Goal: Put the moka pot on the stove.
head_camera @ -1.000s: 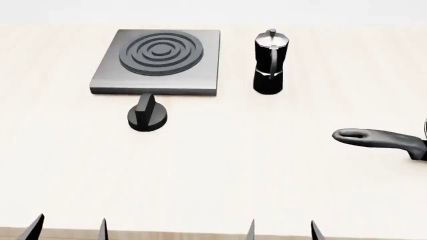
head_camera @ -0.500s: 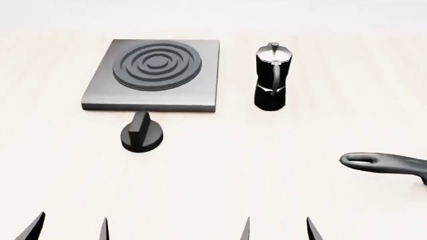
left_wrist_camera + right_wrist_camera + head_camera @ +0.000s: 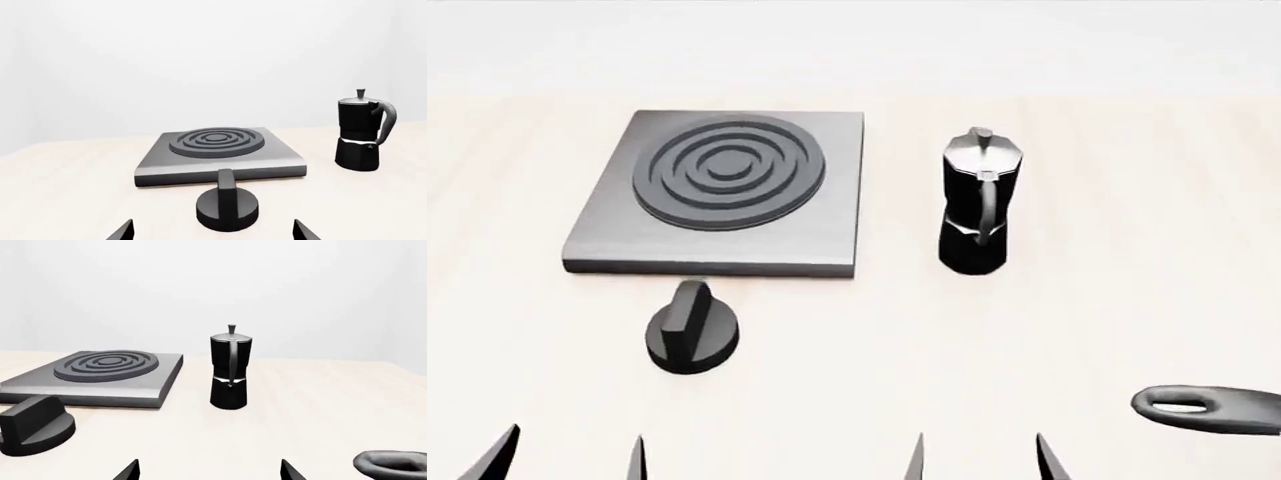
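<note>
Left gripper (image 3: 567, 455): jaws spread, empty, at the worktop's (image 3: 961, 340) near edge. Right gripper (image 3: 981, 455): jaws spread, empty, same edge. Black knob (image 3: 693, 327): just in front of the stove (image 3: 827, 210). Moka pot (image 3: 976, 200): upright on the worktop, just beside the stove's right edge, apart from it. Black pan handle (image 3: 1208, 408): near right corner.

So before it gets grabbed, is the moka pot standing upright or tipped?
Upright: the moka pot stands on its base on the table beside the stove, lid knob on top.
</note>
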Motion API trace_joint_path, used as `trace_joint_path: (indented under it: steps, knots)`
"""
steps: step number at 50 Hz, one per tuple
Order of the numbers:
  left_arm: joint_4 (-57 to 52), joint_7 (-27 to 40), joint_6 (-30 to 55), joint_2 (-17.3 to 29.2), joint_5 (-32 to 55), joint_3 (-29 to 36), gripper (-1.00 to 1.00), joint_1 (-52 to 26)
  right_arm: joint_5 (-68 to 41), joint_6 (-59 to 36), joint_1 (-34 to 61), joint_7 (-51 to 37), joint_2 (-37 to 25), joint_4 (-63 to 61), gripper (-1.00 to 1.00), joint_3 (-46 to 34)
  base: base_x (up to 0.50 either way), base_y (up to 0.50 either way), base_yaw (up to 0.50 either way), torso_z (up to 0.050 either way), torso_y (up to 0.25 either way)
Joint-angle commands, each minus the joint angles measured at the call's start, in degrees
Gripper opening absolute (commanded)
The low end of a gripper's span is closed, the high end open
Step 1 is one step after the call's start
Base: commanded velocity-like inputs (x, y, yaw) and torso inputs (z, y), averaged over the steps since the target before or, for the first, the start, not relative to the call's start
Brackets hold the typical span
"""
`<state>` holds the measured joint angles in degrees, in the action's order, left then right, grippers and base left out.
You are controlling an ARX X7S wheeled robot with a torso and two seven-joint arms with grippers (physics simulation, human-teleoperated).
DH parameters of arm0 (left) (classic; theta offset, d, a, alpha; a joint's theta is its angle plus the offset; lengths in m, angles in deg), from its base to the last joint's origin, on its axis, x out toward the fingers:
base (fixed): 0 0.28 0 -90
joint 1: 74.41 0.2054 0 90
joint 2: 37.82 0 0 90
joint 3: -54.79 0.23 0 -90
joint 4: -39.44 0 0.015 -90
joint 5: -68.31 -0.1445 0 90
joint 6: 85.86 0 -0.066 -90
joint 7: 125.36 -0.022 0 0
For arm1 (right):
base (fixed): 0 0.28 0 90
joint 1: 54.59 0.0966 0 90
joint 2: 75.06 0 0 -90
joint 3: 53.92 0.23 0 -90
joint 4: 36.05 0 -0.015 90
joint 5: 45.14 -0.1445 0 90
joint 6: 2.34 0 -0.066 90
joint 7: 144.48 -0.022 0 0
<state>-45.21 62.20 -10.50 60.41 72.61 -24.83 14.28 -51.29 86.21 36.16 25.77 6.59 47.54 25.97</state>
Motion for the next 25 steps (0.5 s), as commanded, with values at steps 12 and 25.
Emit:
trace_joint_path:
  steps: [12,25]
  knots:
    - [0.5,0.7,-1.3,0.5,1.3,0.7,1.0,-0.2,-1.1,0.3,0.6,-0.7,-0.6,0.9,1.0,-0.9,0.29,0.0,0.0,0.0,0.0]
    - [0.6,1.0,-1.6,1.0,1.4,1.4,1.0,-0.3,-1.4,0.7,0.6,-1.2,-0.9,1.5,1.0,-1.5,0.29,0.0,0.0,0.0,0.0]
